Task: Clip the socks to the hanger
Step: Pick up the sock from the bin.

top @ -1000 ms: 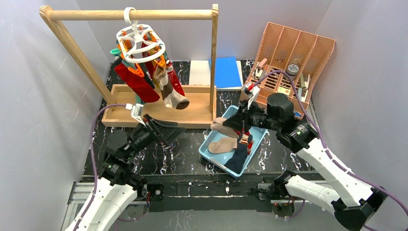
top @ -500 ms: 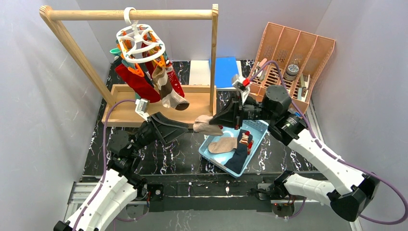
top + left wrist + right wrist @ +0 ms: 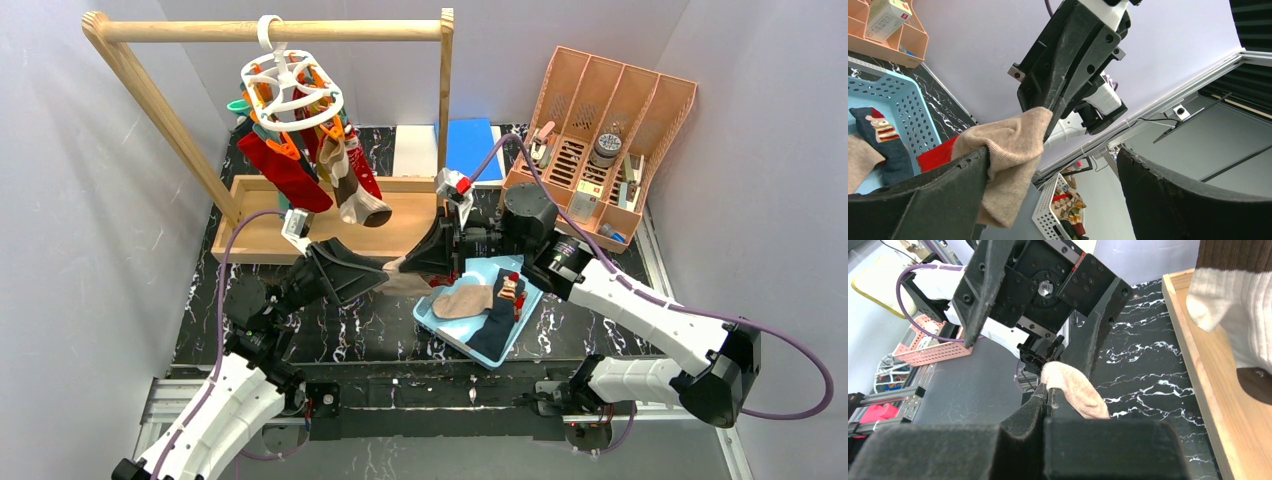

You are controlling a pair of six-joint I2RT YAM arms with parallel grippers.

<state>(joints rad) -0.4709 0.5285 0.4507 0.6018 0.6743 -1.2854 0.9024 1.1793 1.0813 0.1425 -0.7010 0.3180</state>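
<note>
While the right gripper (image 3: 1046, 396) pinches a beige sock (image 3: 1008, 142) tight at one end, above the bare marble table (image 3: 380, 322) between the wooden tray (image 3: 250, 245) edge and the blue basket (image 3: 898, 100), the left gripper (image 3: 1053, 155) stands spread wide about the sock's loose end, one finger (image 3: 938, 195) touching it. The hanger (image 3: 292, 88) hangs well apart on the rail (image 3: 270, 31), socks (image 3: 290, 175) clipped below. From above, both grippers partly hide the sock
</note>
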